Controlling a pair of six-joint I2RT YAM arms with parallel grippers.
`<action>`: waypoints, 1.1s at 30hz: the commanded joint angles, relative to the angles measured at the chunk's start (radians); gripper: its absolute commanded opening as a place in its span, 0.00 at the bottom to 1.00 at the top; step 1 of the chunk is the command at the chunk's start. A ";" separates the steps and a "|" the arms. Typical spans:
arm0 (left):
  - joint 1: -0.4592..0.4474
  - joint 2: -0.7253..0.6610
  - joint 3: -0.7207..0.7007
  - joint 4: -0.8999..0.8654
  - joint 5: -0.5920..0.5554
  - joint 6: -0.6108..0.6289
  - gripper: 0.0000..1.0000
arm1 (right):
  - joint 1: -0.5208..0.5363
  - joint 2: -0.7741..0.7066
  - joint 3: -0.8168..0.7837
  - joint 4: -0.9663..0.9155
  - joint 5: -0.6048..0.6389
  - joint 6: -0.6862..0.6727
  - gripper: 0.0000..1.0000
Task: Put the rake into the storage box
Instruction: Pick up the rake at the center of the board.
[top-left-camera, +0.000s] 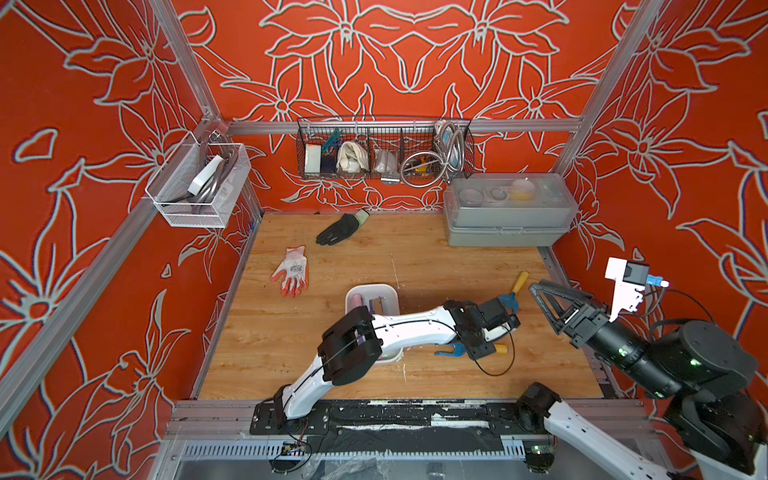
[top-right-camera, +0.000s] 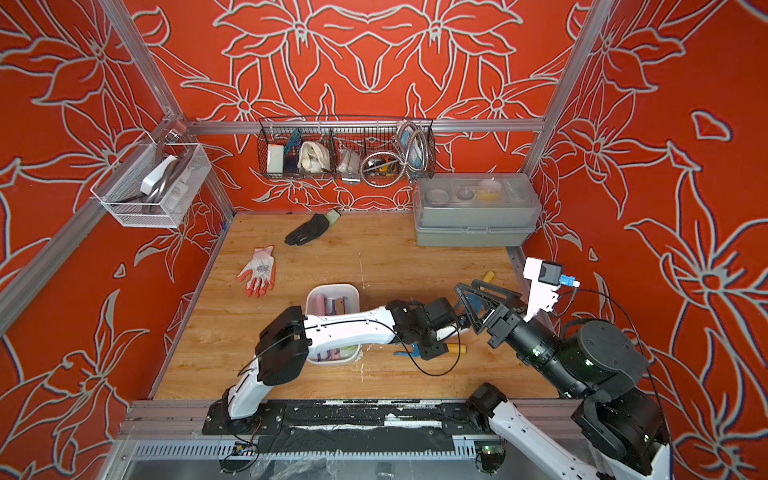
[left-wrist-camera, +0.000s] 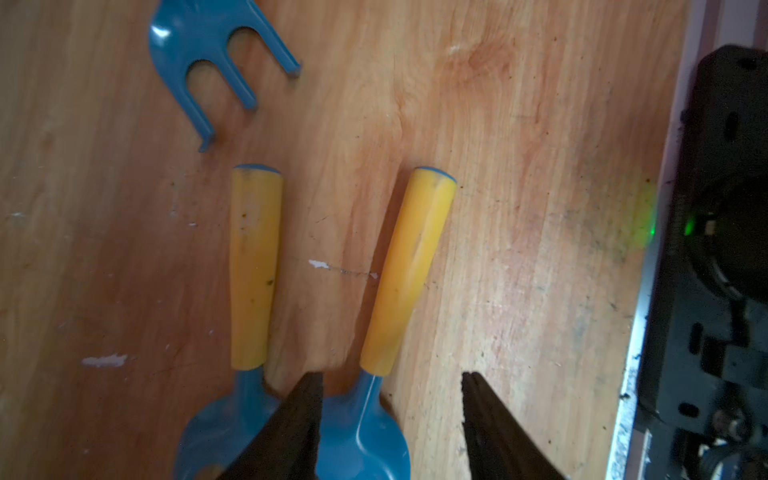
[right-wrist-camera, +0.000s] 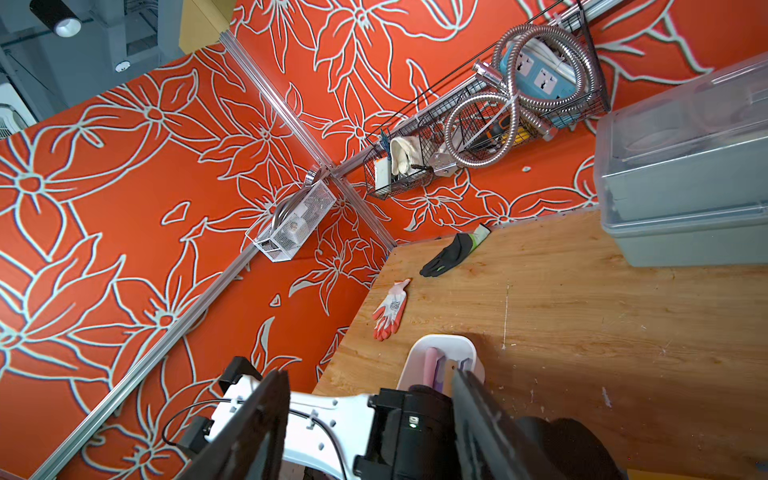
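Inspection of the light wooden tabletop (top-left-camera: 257, 340) finds the rake (left-wrist-camera: 187, 29), a blue tool with three hooked tines, lying flat on the boards and outside the storage box. In both top views its yellow handle (top-left-camera: 520, 281) points toward the back right, near the table's right edge, and its head is partly hidden behind the left arm's wrist. The storage box (top-left-camera: 371, 286), a shallow white rectangular tub with rounded corners, sits mid-table, well apart from the rake and to its left. We note pink and purple items inside it, and the left arm crosses over its near half.

The left gripper (left-wrist-camera: 390, 380) stands roughly half open with nothing clamped. In the left wrist view its fingertips sit either side of the neck of a blue scoop-headed tool with a yellow handle (left-wrist-camera: 409, 270). A second blue-headed, yellow-handled tool (left-wrist-camera: 253, 266) lies just beside it. We cannot tell whether the fingertips touch the wood. The rake's head lies past the ends of those two handles, apart from the gripper.

The right gripper (right-wrist-camera: 368, 376) hangs raised at the table's right side, jaws parted and empty.

Also recorded:
- a black glove (top-left-camera: 336, 230)
- a white glove with orange fingers (top-left-camera: 291, 270)
- a grey case with clear lid (top-left-camera: 505, 232) at back right
- a black wire basket (top-left-camera: 300, 153) on the back wall
- a white mesh basket (top-left-camera: 187, 208) on the left wall
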 joint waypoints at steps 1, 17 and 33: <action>-0.003 0.053 0.053 -0.063 -0.012 0.027 0.56 | -0.005 0.008 -0.026 0.005 -0.028 0.009 0.63; -0.004 0.216 0.226 -0.159 0.046 0.046 0.56 | -0.005 0.006 -0.132 0.029 -0.051 0.021 0.64; -0.004 0.239 0.211 -0.167 0.054 0.052 0.46 | -0.005 -0.008 -0.172 0.046 -0.034 0.035 0.64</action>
